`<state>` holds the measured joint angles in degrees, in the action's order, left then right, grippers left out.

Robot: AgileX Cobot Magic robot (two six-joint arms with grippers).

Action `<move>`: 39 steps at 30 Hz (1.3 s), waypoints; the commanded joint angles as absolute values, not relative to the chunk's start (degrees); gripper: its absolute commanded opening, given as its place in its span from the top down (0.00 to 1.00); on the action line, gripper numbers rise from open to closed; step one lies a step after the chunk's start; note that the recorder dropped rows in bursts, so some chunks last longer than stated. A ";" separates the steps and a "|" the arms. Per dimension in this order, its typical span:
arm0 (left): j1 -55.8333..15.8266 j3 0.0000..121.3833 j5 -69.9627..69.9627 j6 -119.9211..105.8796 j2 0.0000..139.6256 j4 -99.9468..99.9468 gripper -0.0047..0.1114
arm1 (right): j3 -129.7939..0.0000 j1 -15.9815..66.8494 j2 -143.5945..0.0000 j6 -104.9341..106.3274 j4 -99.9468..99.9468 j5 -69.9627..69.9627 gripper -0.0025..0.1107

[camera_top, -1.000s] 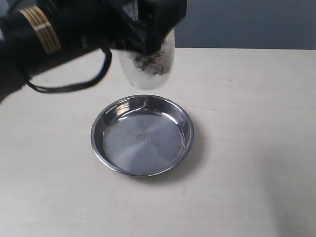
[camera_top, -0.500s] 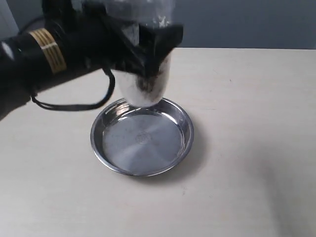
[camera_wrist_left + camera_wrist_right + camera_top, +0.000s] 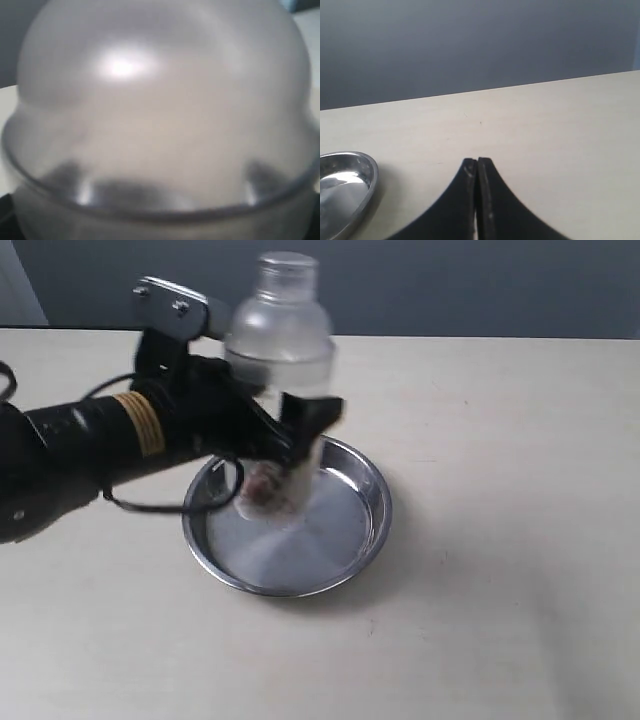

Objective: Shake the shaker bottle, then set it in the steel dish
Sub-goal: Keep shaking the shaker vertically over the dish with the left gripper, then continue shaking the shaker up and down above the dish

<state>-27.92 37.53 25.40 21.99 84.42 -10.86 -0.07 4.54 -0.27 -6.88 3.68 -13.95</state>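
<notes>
The frosted shaker bottle [image 3: 280, 350] is held upright in the exterior view, its base in the air above the steel dish [image 3: 362, 530], pinkish granules showing near its foot. My left gripper [image 3: 290, 435] is shut on the bottle's body, one black finger across its front. In the left wrist view the bottle's domed shoulder [image 3: 160, 100] fills the picture and hides the fingers. My right gripper [image 3: 477, 162] is shut on nothing above the bare table, with the steel dish's rim [image 3: 367, 182] off to one side. The right arm is out of the exterior view.
The pale table [image 3: 500, 490] spreads around the dish, with a grey wall behind it. A black cable [image 3: 150, 505] loops beneath the left arm, close to the dish's left rim.
The left arm has come almost straight down, bringing the bottle from high above the dish's far rim to upright lower above the dish, cap on top.
</notes>
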 commanded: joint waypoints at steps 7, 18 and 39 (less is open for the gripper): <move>-30.35 38.17 21.62 12.89 81.42 -1.81 0.96 | 0.00 4.65 0.00 -6.68 3.51 -13.13 0.99; -29.39 38.16 20.25 16.58 84.33 2.91 0.96 | 0.00 4.65 0.00 -6.68 3.51 -13.13 0.99; -34.35 52.12 19.81 23.95 73.98 -22.41 0.96 | 0.00 4.65 0.00 -6.68 3.77 -13.14 0.99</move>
<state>-34.13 46.12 12.98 25.17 79.30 -22.55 -0.07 4.54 -0.27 -6.88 3.68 -13.95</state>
